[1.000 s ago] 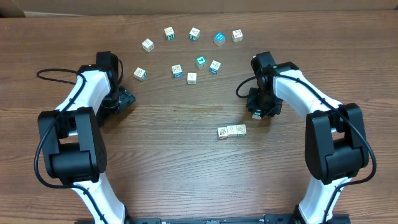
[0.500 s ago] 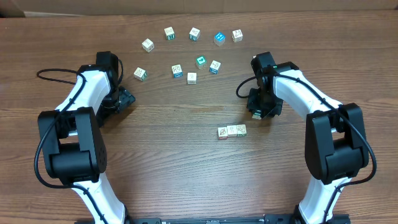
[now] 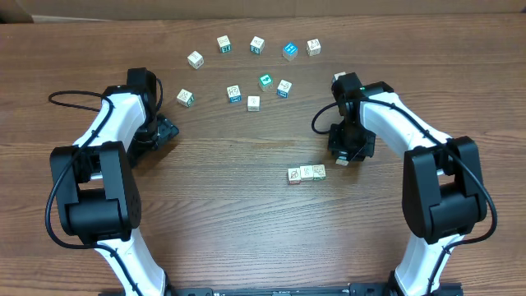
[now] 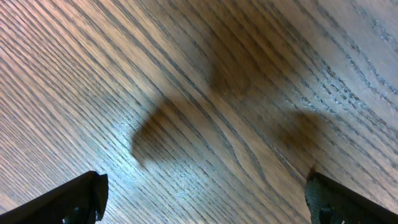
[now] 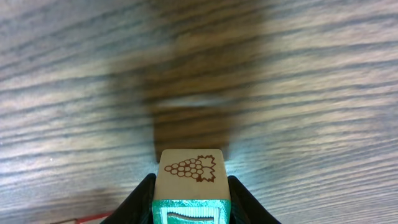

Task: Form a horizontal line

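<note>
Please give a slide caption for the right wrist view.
Right jaws grip a small tan grape-picture cube above the brown wooden table.

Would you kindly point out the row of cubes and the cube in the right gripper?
row of cubes (image 3: pixel 306 173): overhead, middle cube's top.
held cube (image 5: pixel 189 168): right wrist, grape-picture face.

light: bright, even | shadows: soft blotches in wrist views | glare: faint sheen
</note>
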{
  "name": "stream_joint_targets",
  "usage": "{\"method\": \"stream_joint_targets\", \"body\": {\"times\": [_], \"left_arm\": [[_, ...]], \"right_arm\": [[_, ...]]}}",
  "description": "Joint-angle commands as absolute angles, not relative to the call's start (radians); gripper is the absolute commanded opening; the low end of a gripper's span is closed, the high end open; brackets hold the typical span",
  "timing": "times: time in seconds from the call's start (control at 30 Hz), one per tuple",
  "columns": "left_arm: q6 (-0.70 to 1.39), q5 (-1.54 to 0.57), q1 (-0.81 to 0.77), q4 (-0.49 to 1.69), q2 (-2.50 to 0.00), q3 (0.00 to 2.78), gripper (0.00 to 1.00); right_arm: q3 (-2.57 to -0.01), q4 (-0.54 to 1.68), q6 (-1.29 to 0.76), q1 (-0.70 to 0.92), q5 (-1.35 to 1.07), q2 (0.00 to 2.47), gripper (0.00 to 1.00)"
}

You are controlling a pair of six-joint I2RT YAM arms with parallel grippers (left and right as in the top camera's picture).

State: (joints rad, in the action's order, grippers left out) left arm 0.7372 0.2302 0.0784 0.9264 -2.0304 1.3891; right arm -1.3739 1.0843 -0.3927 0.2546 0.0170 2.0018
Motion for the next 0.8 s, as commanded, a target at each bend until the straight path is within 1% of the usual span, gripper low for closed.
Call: {"method": "stream_joint_targets", "body": {"times": [0.0,0.2,0.5,0.57,0.77], "left_arm": [[0.729,0.270,0.078,0.929,-2.028,1.383,1.00],[0.729,0.270,0.078,0.929,-2.028,1.383,1.00],[0.729,0.270,0.078,0.929,-2.028,1.383,1.00],[0.729,0.270,0.078,0.929,-2.028,1.383,0.99],[0.729,0.269,0.078,0.929,-2.028,1.383,1.00]], "right_arm": [[-1.401,1.092,-0.387,0.281,-0.003,1.965,0.30],[-1.401,1.108,-0.339,0.312,-0.001,1.965,0.31],[-1.400,1.114,-0.314,0.300,-0.003,1.966,0.32],[-1.400,1.127,-0.280,0.300,-0.006,1.966,0.35],[-1.400,1.109,-0.291,0.298,-0.002,1.966,0.38]]}}
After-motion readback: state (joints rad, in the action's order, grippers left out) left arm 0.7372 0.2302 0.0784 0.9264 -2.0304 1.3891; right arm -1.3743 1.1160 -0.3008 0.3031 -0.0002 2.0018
